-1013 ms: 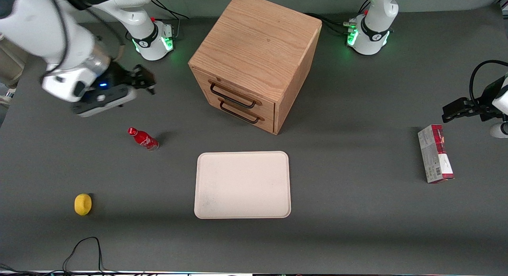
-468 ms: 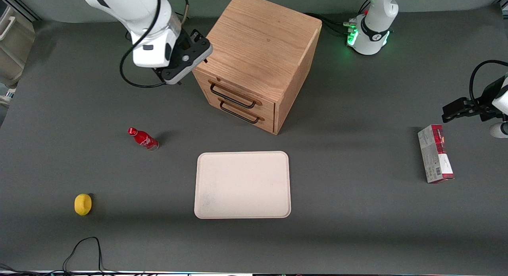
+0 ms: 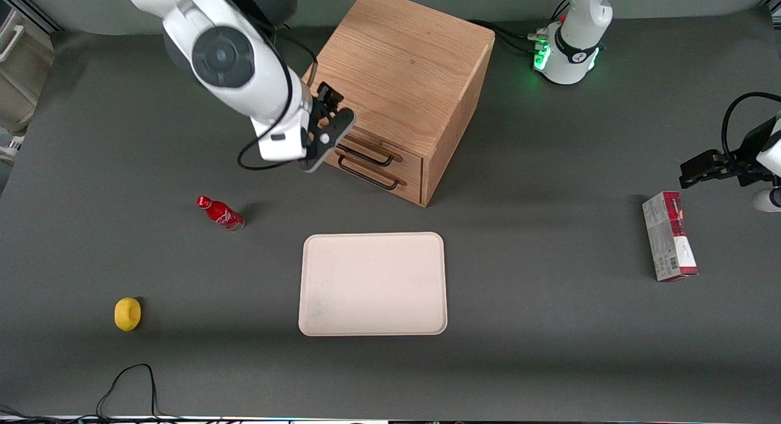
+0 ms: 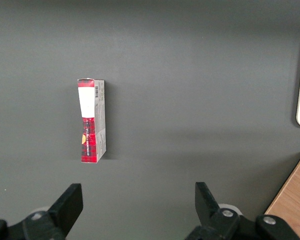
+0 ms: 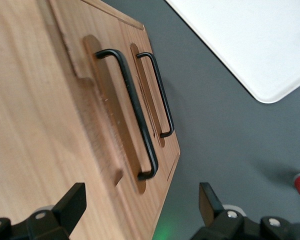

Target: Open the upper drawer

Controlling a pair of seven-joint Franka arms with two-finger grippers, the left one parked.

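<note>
The oak cabinet (image 3: pixel 396 64) stands at the back of the table with both drawers shut. The upper drawer (image 3: pixel 403 158) is the topmost one; its thin black wire handle (image 3: pixel 377 160) is partly covered by my arm in the front view. The right wrist view shows that handle (image 5: pixel 134 112) whole, with the lower drawer's handle (image 5: pixel 158 92) beside it. My right gripper (image 3: pixel 335 111) hovers in front of the drawers, at the corner toward the working arm's end. The gripper (image 5: pixel 139 200) is open, a short way off the handle, with nothing between its fingers.
A white tray (image 3: pixel 372 283) lies nearer to the front camera than the cabinet. A red bottle (image 3: pixel 219 212) and a yellow object (image 3: pixel 127 313) lie toward the working arm's end. A red-and-grey box (image 3: pixel 668 236) lies toward the parked arm's end.
My right arm has swung in from the working arm's end of the table, past the cabinet's corner, to just in front of the drawers. Both drawers stay shut.
</note>
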